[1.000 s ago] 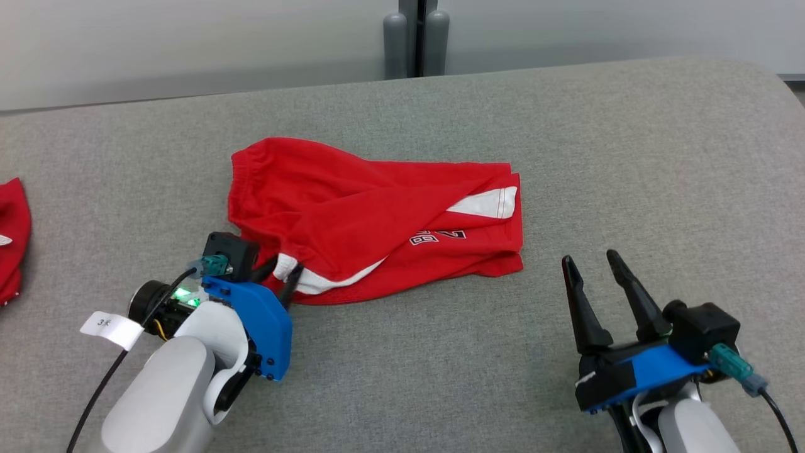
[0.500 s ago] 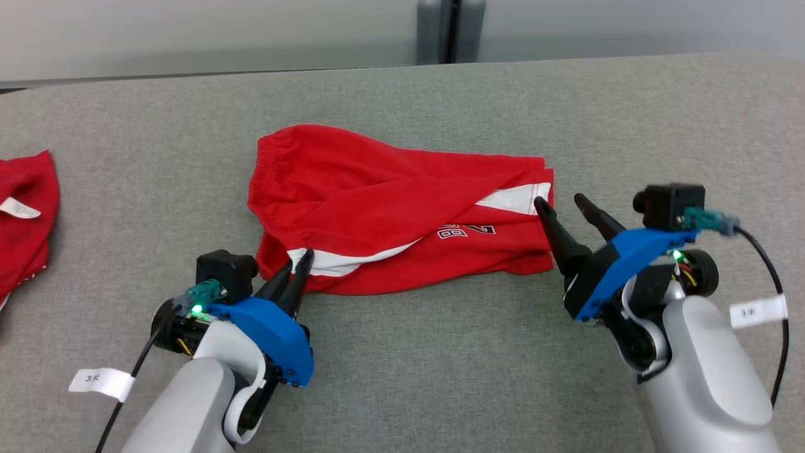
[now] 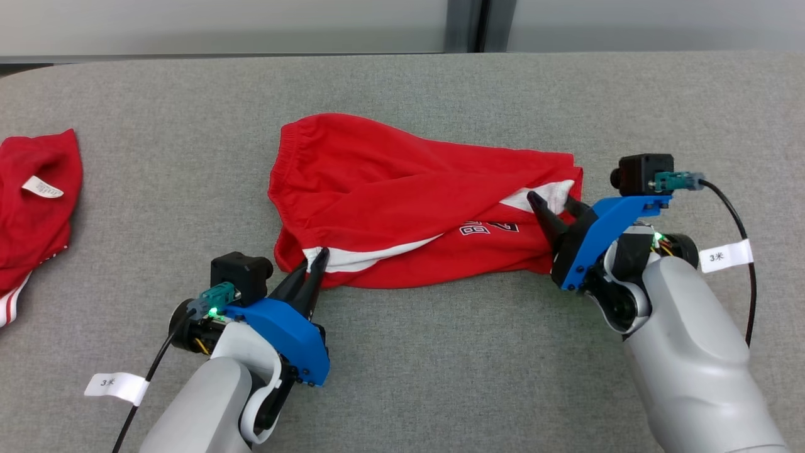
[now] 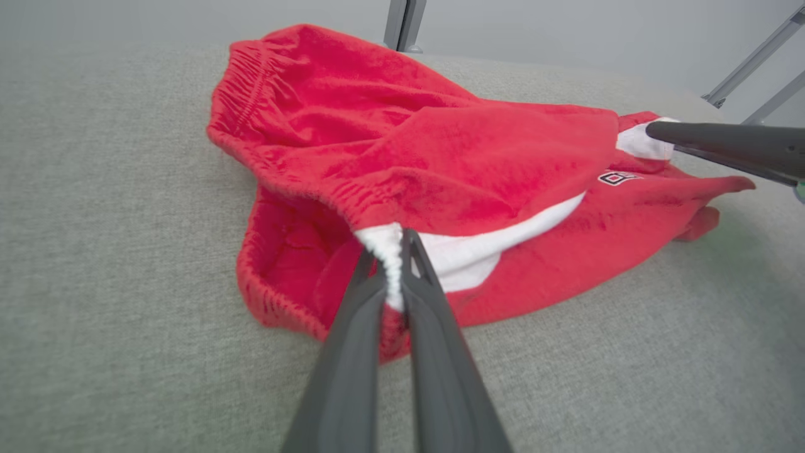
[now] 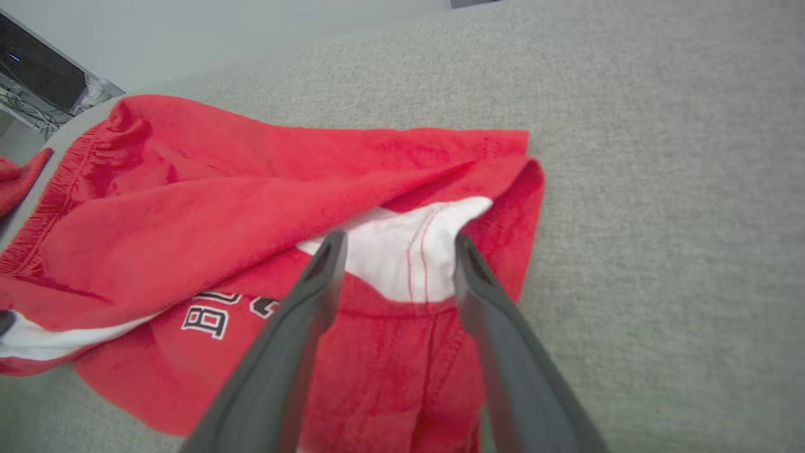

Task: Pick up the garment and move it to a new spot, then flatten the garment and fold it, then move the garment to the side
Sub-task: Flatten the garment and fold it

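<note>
Red shorts [image 3: 427, 201] lengthwise left-to-right, waistband [image 3: 281, 170] leftward — left fingers [image 4: 346, 352] tight on it, right fingers [image 5: 503, 352] wide.

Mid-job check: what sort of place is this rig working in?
Probably a lab or test workstation, not a home: a wide grey fabric-covered table backed by plain pale wall panels, a second red garment lying left of the red shorts, and paper-tagged cables on both arms.

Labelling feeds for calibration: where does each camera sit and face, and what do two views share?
Head view: from head, down at red shorts on grey surface; forearms, left gripper, right gripper.
Left wrist view: along shut fingers pinching the waistband.
Right wrist view: along open fingers straddling white hem.
Shared: both wrist views show the print.
</note>
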